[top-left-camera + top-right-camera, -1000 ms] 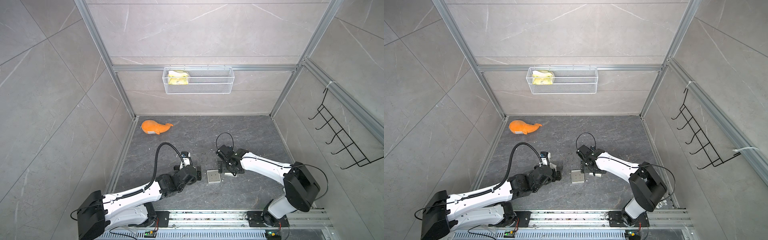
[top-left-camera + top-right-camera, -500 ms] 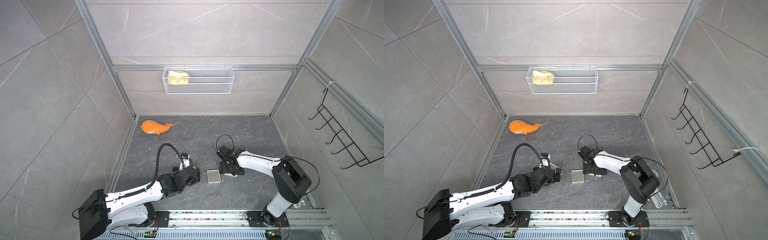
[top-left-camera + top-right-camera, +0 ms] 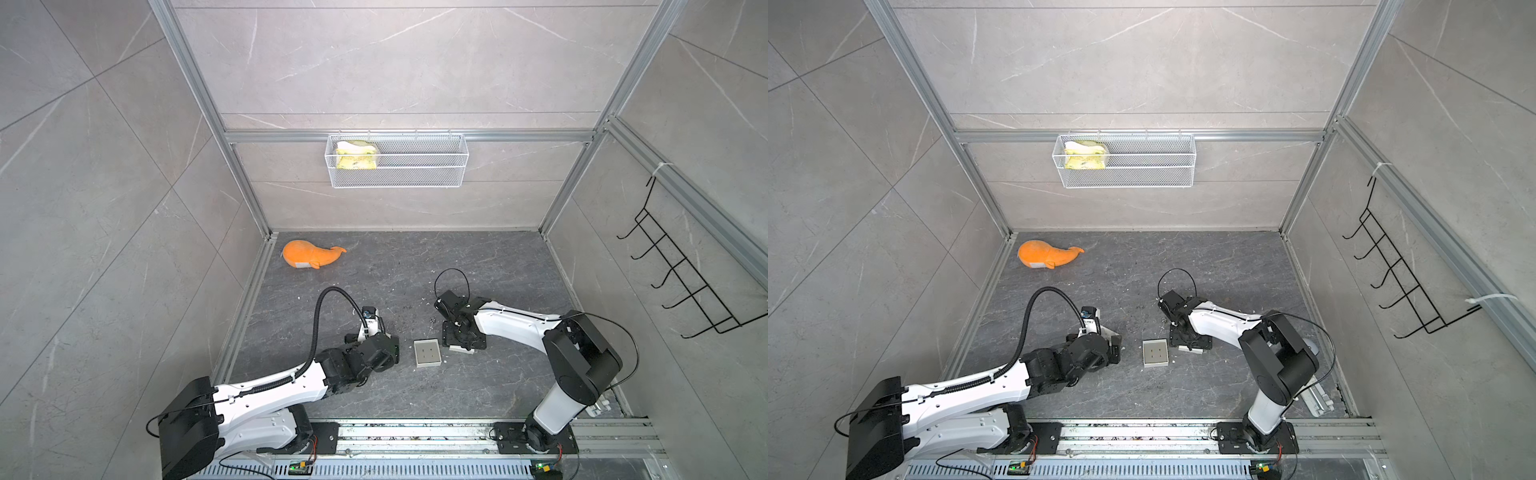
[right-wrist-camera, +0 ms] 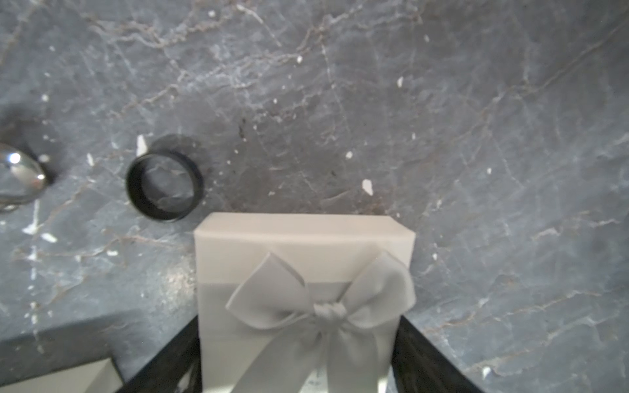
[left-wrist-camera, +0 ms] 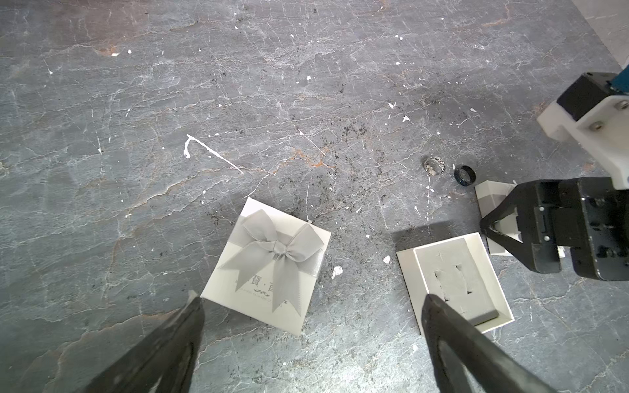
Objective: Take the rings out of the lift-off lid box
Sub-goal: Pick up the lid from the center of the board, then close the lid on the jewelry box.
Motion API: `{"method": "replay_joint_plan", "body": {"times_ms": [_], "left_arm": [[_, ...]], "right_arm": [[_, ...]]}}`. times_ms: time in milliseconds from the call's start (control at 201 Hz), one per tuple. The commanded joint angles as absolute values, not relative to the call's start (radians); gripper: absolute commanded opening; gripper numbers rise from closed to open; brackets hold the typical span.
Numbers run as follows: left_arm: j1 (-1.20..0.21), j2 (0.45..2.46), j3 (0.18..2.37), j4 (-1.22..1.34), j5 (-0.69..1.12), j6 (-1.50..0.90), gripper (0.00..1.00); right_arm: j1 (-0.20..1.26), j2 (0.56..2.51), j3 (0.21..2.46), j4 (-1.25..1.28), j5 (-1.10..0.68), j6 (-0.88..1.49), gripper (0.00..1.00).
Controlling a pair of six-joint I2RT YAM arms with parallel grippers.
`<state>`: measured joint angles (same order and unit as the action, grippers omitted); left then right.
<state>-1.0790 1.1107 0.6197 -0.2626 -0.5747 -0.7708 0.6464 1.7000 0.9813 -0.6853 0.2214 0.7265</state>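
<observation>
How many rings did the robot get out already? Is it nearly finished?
Done: the open box shows empty foam slots, its bow lid lies aside, and a black ring and a silver ring sit on the floor. In hand: the right gripper straddles that bow lid. Still to do: putting that lid back on the open box; no third ring shows.

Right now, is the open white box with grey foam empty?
Empty: open white box has bare foam slots; silver ring and black ring lie outside.
</observation>
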Motion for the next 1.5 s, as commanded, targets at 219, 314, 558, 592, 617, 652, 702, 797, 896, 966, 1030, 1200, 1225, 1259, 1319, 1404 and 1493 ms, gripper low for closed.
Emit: {"method": "replay_joint_plan", "body": {"times_ms": [219,314,558,592,617,652,702,797,896,966,1030,1200,1225,1259,1319,1404,1493], "left_arm": [[-1.072,1.117,0.618,-0.275,-0.604,-0.792,1.0],[-1.072,1.112,0.625,-0.292,-0.616,-0.792,1.0],[-1.001,1.074,0.655,-0.364,-0.596,-0.788,1.0],[-0.978,1.065,0.655,-0.377,-0.579,-0.788,1.0],[-0.961,1.057,0.653,-0.379,-0.565,-0.787,1.0],[-0.939,1.042,0.65,-0.383,-0.547,-0.783,1.0],[-0.911,1.024,0.644,-0.392,-0.529,-0.781,1.0],[-0.872,0.988,0.633,-0.412,-0.508,-0.775,1.0],[-0.854,0.956,0.626,-0.432,-0.501,-0.769,1.0],[-0.849,0.943,0.621,-0.442,-0.502,-0.766,1.0],[-0.844,0.938,0.616,-0.452,-0.503,-0.77,1.0],[-0.839,0.928,0.597,-0.458,-0.499,-0.785,1.0],[-0.839,0.928,0.595,-0.457,-0.497,-0.786,1.0],[-0.839,0.927,0.592,-0.457,-0.495,-0.788,1.0],[-0.838,0.928,0.588,-0.454,-0.494,-0.789,1.0],[-0.838,0.928,0.583,-0.451,-0.488,-0.793,1.0],[-0.838,0.924,0.572,-0.444,-0.484,-0.796,1.0]], "right_arm": [[0.644,1.65,0.951,-0.723,0.247,0.732,0.75],[0.645,1.595,0.95,-0.749,0.255,0.732,0.75],[0.719,1.494,0.998,-0.83,0.243,0.739,0.73],[0.742,1.495,1.013,-0.838,0.235,0.746,0.74],[0.76,1.499,1.024,-0.843,0.226,0.748,0.74],[0.782,1.506,1.042,-0.848,0.217,0.754,0.74],[0.813,1.519,1.063,-0.848,0.204,0.762,0.74],[0.854,1.552,1.101,-0.848,0.184,0.772,0.73],[0.875,1.587,1.14,-0.854,0.174,0.775,0.73],[0.881,1.608,1.154,-0.842,0.146,0.776,0.73],[0.889,1.639,1.17,-0.84,0.13,0.776,0.73],[0.907,1.7,1.229,-0.881,0.124,0.761,0.72],[0.907,1.704,1.236,-0.887,0.124,0.759,0.72],[0.908,1.708,1.244,-0.892,0.119,0.756,0.72],[0.908,1.719,1.263,-0.907,0.109,0.748,0.72],[0.909,1.732,1.27,-0.917,0.108,0.742,0.72],[0.91,1.747,1.27,-0.917,0.095,0.738,0.72]]}}
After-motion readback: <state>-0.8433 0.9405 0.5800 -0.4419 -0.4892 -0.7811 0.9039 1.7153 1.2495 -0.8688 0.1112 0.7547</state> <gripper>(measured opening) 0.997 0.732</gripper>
